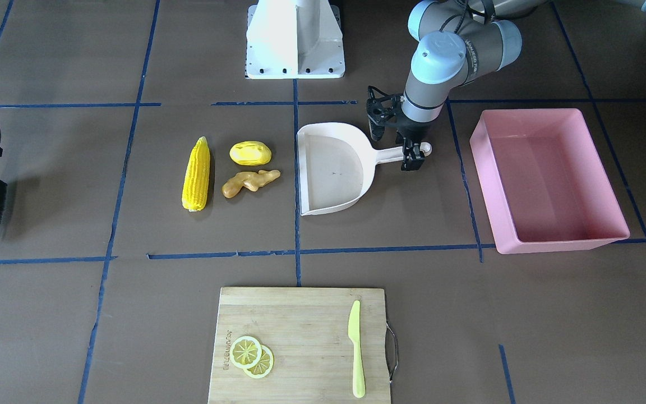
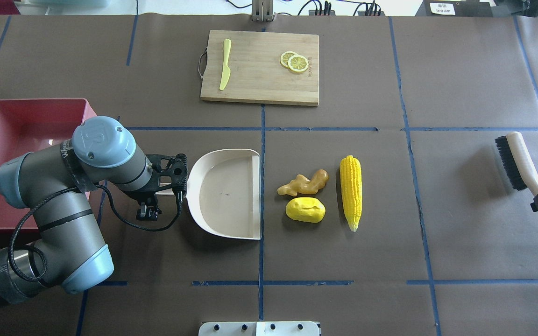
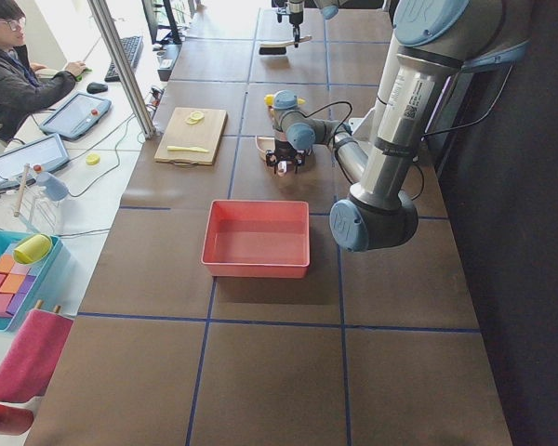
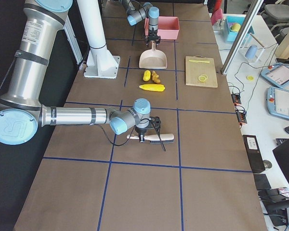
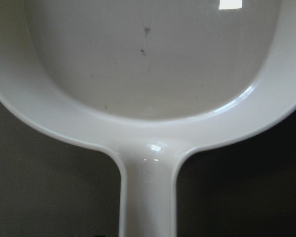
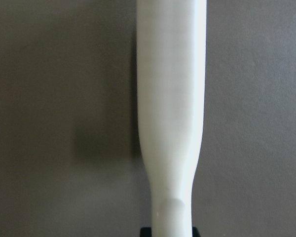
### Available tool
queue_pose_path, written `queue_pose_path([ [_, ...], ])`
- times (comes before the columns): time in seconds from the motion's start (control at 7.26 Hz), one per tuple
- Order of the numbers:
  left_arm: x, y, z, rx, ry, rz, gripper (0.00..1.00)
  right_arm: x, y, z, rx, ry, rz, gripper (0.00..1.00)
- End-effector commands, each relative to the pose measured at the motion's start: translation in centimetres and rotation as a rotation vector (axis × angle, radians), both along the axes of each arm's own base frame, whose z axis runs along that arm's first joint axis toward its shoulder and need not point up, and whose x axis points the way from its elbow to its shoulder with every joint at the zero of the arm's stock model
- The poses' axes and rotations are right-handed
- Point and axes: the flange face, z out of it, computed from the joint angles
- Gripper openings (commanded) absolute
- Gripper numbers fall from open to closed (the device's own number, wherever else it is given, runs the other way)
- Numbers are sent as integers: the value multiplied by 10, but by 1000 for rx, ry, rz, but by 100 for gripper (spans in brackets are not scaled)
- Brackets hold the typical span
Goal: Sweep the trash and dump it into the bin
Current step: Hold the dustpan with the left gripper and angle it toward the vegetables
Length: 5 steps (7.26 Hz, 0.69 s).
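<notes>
White brush handle [image 6: 170, 98] upright over brown table [image 6: 256, 123], lower end between right claw [image 6: 170, 232] tips.

This is a robotics lab. Industrial robot arms [image 2: 63, 186] work over a long table [image 2: 460, 70] papered brown and gridded with blue tape [image 2: 262, 128], where a white pedestal [image 1: 295, 39] stands. In the left side view, a person [image 3: 9, 79] sits at ten o'clock at a side desk with a keyboard [image 3: 127, 56] and tablets [image 3: 74, 113]. A tray of coloured blocks [image 3: 9, 279] lies at eight o'clock. In the overhead view, cables [image 2: 325, 8] run along the table's edge at twelve o'clock.

Brown table [image 1: 525, 336] gridded with blue tape [image 1: 390, 248]; white desk [image 3: 110, 197] alongside.
</notes>
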Motion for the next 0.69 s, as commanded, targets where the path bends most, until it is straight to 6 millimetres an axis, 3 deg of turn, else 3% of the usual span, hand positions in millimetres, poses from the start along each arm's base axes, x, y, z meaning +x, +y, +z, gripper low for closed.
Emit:
queue_pose_path([
  [0.0, -5, -3, -1, -21, -34, -9, 37, 0, 0, 0, 1, 0, -1, 0],
  [0.28, -17, -10, -11, -14, -24, -30, 9, 0, 0, 0, 1, 0, -1, 0],
  [0.55, -25, -18, -15, 27, -20, -9, 3, 0, 0, 0, 1, 1, 0, 0],
])
